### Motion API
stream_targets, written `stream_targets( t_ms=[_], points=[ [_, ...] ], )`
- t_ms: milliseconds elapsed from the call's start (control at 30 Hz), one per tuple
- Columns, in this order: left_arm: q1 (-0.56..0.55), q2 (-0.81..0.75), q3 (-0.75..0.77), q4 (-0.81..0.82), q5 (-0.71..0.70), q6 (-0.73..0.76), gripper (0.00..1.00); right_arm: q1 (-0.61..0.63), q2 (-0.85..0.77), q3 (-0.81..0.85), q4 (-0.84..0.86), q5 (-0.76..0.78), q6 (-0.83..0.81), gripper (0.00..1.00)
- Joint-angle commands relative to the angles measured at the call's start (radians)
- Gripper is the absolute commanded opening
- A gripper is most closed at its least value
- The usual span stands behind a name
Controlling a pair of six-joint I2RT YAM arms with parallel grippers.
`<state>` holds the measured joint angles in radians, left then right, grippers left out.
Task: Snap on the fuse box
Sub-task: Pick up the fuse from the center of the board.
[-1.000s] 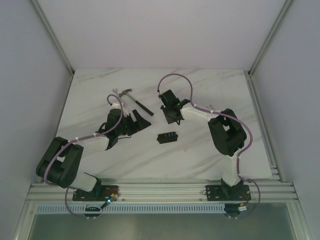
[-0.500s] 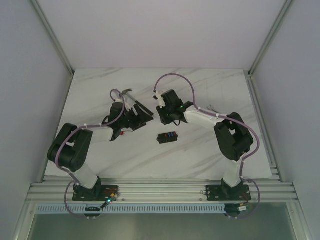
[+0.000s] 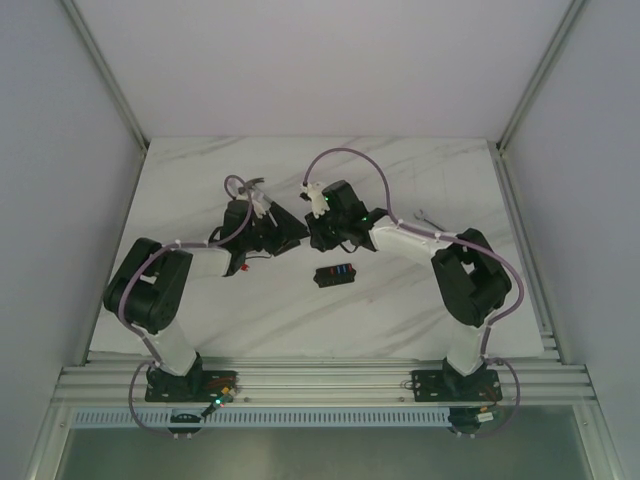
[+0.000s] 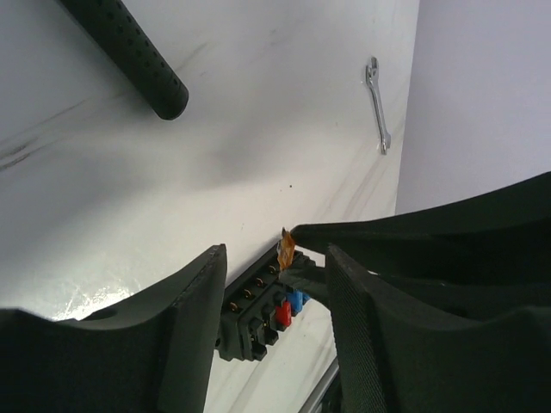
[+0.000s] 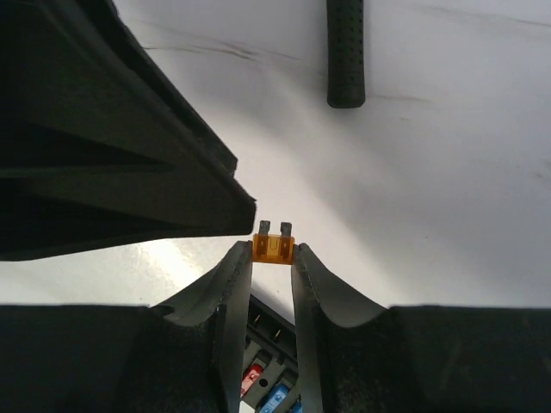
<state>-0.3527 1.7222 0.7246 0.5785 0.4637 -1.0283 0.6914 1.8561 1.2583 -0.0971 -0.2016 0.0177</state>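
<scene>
The fuse box (image 3: pixel 335 274) is a small black block with blue and red fuses, lying on the white table. It also shows below the fingers in the left wrist view (image 4: pixel 256 311) and the right wrist view (image 5: pixel 269 372). My right gripper (image 3: pixel 316 237) (image 5: pixel 273 255) is shut on a small orange fuse (image 5: pixel 274 248), held behind the box, over the bare table. The fuse also shows in the left wrist view (image 4: pixel 286 249). My left gripper (image 3: pixel 289 232) (image 4: pixel 275 258) is open and empty, its tips close beside the right gripper's tips.
A black-handled hammer lies behind the grippers, its handle (image 4: pixel 129 52) (image 5: pixel 346 52) showing in both wrist views. A small wrench (image 3: pixel 418 214) (image 4: pixel 377 103) lies to the right. A tiny red piece (image 3: pixel 245 267) lies by the left arm.
Both arms have reached further out. The left gripper has swung right over the hammer and the right gripper has moved left, so their tips have come together behind the fuse box.
</scene>
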Motion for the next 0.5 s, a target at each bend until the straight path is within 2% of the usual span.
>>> stream_targets(
  t_ms=[0,467],
  points=[
    [0.007,0.029,0.021,0.051,0.032,-0.029,0.56,0.011,-0.042,-0.022,0.057,-0.046,-0.002,0.26],
    [0.006,0.045,0.016,0.071,0.045,-0.056,0.43,0.020,-0.054,-0.030,0.101,-0.053,0.016,0.26]
  ],
)
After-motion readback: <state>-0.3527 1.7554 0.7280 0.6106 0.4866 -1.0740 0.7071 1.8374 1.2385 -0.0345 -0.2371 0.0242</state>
